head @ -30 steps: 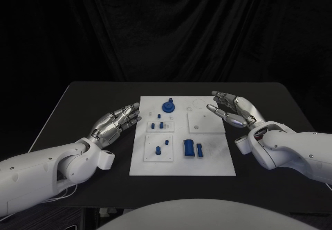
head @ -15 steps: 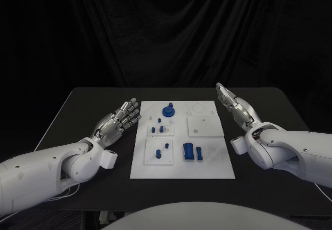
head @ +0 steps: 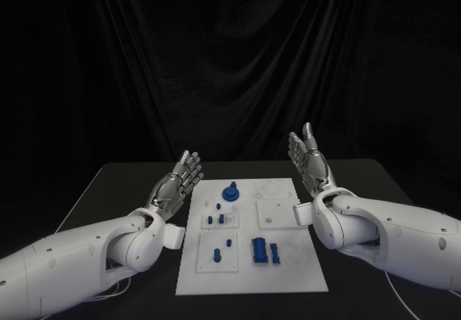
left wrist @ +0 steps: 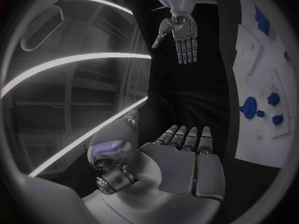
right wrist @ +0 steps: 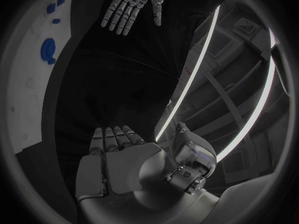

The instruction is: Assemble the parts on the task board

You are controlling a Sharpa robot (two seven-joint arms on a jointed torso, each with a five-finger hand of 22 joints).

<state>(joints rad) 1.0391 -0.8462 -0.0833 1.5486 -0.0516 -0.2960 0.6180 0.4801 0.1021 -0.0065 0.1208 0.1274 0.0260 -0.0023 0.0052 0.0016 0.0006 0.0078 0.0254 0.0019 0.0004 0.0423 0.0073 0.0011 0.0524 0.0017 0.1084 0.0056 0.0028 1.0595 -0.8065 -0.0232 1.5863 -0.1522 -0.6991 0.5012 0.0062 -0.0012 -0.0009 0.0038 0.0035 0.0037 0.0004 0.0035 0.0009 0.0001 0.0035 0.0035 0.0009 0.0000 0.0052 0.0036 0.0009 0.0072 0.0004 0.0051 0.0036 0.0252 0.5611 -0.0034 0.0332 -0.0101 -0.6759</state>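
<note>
The white task board (head: 298,267) lies in the middle of the black table, with small blue parts on it: a round knob (head: 230,193) at the back, small pegs (head: 219,217) in the middle left, a peg (head: 217,254) front left and two blocks (head: 260,251) front centre. My left hand (head: 176,184) is raised above the table left of the board, fingers straight and apart, holding nothing. My right hand (head: 310,162) is raised right of the board, fingers extended upward, empty. The left wrist view shows the board (left wrist: 274,92) and my right hand (left wrist: 181,31); the right wrist view shows my left hand (right wrist: 132,5).
The black table (head: 115,187) extends on both sides of the board, with a dark curtain behind it. Three white inset plates (head: 278,215) sit on the board.
Both hands have risen a little higher and now point up with fingers straight. The head camera has tilted up, so the board sits lower in the picture.
</note>
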